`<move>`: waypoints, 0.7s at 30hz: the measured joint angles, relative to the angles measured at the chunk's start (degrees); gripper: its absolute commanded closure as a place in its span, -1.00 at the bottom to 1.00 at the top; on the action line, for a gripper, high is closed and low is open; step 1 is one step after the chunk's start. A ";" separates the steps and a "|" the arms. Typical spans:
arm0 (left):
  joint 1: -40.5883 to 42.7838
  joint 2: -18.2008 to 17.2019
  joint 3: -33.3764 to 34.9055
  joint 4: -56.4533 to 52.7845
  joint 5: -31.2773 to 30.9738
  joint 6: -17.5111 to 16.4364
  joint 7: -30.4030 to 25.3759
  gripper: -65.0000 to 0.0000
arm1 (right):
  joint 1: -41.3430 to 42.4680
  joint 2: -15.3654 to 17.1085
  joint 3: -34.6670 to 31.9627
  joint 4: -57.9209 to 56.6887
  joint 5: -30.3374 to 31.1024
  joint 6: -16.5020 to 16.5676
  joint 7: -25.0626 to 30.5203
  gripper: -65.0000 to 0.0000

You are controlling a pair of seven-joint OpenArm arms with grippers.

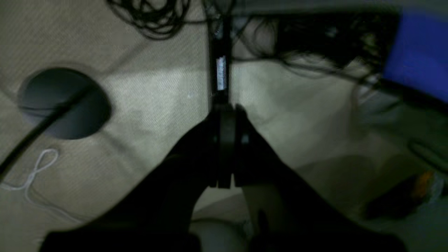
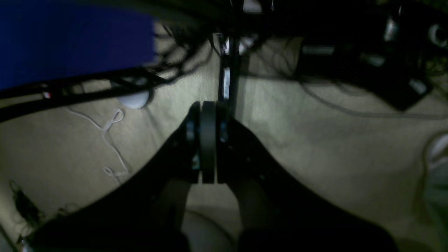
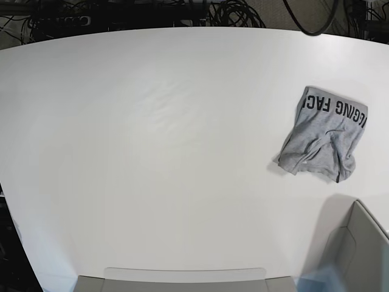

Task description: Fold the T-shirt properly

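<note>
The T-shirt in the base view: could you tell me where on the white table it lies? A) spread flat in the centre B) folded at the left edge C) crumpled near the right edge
C: the T-shirt sits bunched toward the right side of the table, lettering partly showing.

A broad white table (image 3: pixel 152 152) fills the base view, evenly lit. Tangled black cables (image 3: pixel 234 12) lie beyond its far edge. Wrist views show dim beige carpet (image 1: pixel 157 91) strewn with cables.
</note>
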 measured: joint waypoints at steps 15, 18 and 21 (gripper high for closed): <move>-14.56 -2.67 -0.11 -12.76 -0.31 16.11 -9.40 1.00 | 27.34 8.92 3.02 -52.17 0.24 0.13 17.27 1.00; -14.34 -2.67 -0.13 -12.90 -0.35 21.59 -8.35 1.00 | 31.41 10.86 3.08 -56.87 0.22 -0.15 19.06 1.00; -14.51 -2.62 -0.09 -12.92 -0.37 29.38 -8.24 1.00 | 34.56 11.28 3.06 -56.76 -0.17 -5.57 19.32 1.00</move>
